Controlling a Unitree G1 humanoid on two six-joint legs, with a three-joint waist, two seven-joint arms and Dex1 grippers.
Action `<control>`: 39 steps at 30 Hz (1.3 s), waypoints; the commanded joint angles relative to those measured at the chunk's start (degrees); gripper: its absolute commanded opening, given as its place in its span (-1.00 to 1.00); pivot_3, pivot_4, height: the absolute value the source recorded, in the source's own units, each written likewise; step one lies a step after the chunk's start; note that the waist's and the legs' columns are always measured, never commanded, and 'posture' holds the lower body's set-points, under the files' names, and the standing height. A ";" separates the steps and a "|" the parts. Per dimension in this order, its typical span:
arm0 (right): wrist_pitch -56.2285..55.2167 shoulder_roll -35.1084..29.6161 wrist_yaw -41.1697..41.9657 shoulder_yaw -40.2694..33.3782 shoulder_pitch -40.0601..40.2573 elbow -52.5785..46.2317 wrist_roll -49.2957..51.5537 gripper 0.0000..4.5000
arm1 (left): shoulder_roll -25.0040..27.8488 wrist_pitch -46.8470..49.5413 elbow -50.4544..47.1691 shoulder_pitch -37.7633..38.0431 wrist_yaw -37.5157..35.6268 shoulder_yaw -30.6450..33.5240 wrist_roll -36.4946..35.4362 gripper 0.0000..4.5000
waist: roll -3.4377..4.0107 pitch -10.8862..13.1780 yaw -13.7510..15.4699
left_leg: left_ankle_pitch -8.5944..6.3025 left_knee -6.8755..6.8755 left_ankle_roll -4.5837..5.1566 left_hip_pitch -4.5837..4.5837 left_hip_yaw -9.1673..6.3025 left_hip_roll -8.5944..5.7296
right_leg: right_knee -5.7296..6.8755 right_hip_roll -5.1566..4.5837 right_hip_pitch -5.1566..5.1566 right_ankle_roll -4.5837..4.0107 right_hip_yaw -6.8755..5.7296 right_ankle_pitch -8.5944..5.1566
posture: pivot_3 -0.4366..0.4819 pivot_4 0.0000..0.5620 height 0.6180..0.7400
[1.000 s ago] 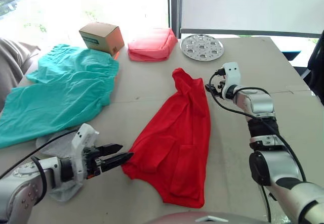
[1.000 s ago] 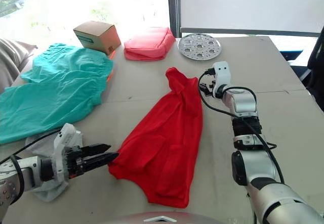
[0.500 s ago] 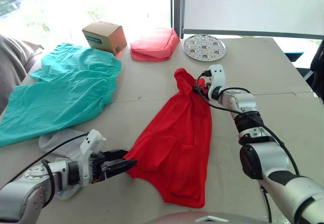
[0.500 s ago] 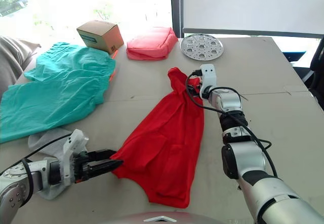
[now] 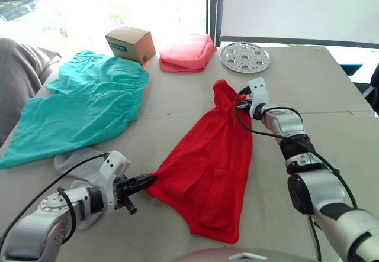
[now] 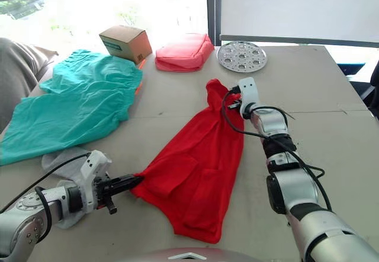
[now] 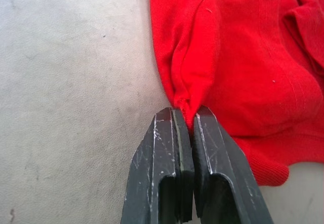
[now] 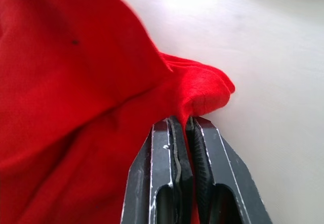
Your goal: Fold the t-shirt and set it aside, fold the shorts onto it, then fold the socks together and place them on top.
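T-shirt (image 5: pixel 210 167) lies crumpled on the worktop (image 5: pixel 331 114), stretched between the two tools. Long axis runs diagonally: from the left tool (image 5: pixel 142 183) at the near end, up and away to the right tool (image 5: pixel 240 100) at the far end. Each tool sits at its own end of that axis, so neither arm is nearer overall; the cloth between them is slack and bunched, widest at the near hem.

Left tool: closed on a pinch of shirt edge. Right tool: closed on a fold of shirt at the far end.

Judgement: the coming move turns on pulling the two ends apart along this axis to flatten the shirt before folding.

Head views give the whole span and both arms. Wrist views add the contact: left wrist shows red cloth nipped between the fingertips (image 7: pixel 205 128); right wrist shows a rounded fold clamped between its fingertips (image 8: pixel 169 133).

Beyond the left tool: socks (image 5: pixel 77 158) just beside it, shorts (image 5: pixel 83 108) farther out, spread flat. Neither is touched.
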 commanded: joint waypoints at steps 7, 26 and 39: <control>-6.98 -2.93 0.86 3.82 -9.26 7.27 -4.69 -0.98 | -9.02 5.09 -15.59 7.71 13.60 -1.31 -2.68 -1.00 | -0.11 0.01 -0.51 | -0.01 0.01 0.06 0.00 0.08 -0.03 | -0.01 0.02 0.00 0.01 0.14 0.00 | -0.05 -0.47 0.98; -26.71 4.76 4.45 8.93 -29.06 40.47 -13.04 -0.98 | -17.15 5.11 -31.16 19.67 27.90 -2.50 -3.75 -1.00 | -0.36 0.14 -1.65 | -0.01 -0.02 0.04 -0.15 0.00 0.06 | -0.04 0.07 -0.22 -0.02 0.08 -0.01 | -0.05 -0.47 0.98; -22.59 -25.16 41.12 4.65 22.44 -42.89 2.95 0.53 | 4.06 -14.77 -10.23 18.09 -11.80 12.39 -2.99 0.56 | -0.47 0.21 -0.85 | -0.01 -0.02 0.05 -0.23 -0.07 0.07 | -0.06 0.11 -0.23 0.02 -0.05 -0.04 | -0.05 -0.47 0.98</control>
